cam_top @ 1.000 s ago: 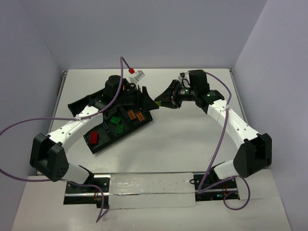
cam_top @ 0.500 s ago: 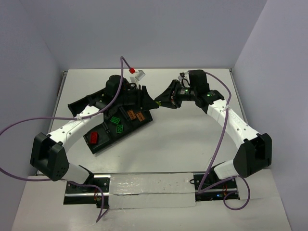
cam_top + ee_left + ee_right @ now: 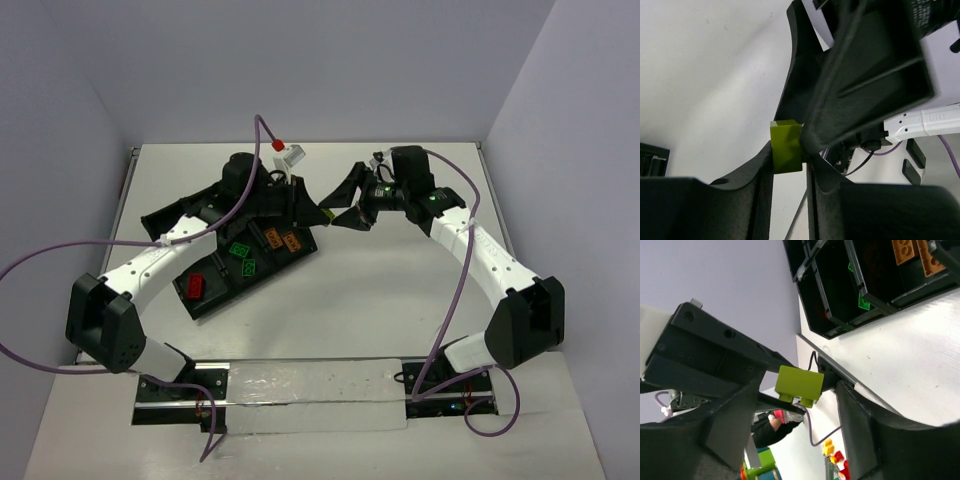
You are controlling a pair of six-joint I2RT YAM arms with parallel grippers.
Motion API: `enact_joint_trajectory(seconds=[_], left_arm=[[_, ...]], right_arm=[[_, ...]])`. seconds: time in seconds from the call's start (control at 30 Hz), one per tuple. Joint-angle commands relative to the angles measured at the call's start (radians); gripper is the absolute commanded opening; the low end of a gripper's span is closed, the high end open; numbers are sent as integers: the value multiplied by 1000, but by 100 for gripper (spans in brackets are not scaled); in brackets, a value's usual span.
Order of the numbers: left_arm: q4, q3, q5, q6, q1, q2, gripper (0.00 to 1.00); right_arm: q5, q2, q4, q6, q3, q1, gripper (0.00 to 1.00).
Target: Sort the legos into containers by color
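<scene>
A yellow-green lego (image 3: 786,152) hangs above the table between the two arms, and my left gripper (image 3: 788,161) is shut on it at its fingertips. In the right wrist view the same lego (image 3: 799,385) sits between the spread fingers of my right gripper (image 3: 796,405), which is open and lets go of it. From above, the left gripper (image 3: 318,212) and the right gripper (image 3: 345,205) meet tip to tip just right of the black tray (image 3: 160,215). Its containers hold orange legos (image 3: 281,239), green legos (image 3: 242,256) and a red lego (image 3: 195,285).
The tray lies slanted on the left half of the white table, under the left arm. Purple cables loop from both arms. In the right wrist view a few yellow and red bricks (image 3: 834,456) show far off near the lower edge.
My right gripper's jaws have spread apart from the yellow-green lego, while the left gripper's jaws have narrowed onto it. Both arms have stayed almost in place.
</scene>
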Motion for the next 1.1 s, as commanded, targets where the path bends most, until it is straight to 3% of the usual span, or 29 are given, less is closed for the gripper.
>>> enact_joint_trajectory(seconds=[0.0, 0.17, 0.27, 0.4, 0.67, 0.9, 1.07], left_arm=[[-50, 31, 24, 35, 18, -26, 0], [-178, -29, 23, 72, 121, -107, 0], [-240, -61, 12, 75, 248, -167, 0], [-406, -82, -169, 38, 472, -254, 0], [-515, -102, -293, -44, 838, -217, 0], [-410, -71, -284, -97, 896, -69, 0], [-373, -18, -367, -120, 896, 62, 0]], right_arm=[[-44, 9, 6, -39, 18, -6, 82], [17, 7, -124, -132, 78, -41, 86], [54, -11, -188, -173, 107, -75, 86], [112, -29, -252, -229, 109, -117, 86], [117, -14, -261, -257, 87, -130, 86], [113, -6, -268, -271, 91, -130, 86], [120, -11, -275, -278, 86, -130, 86]])
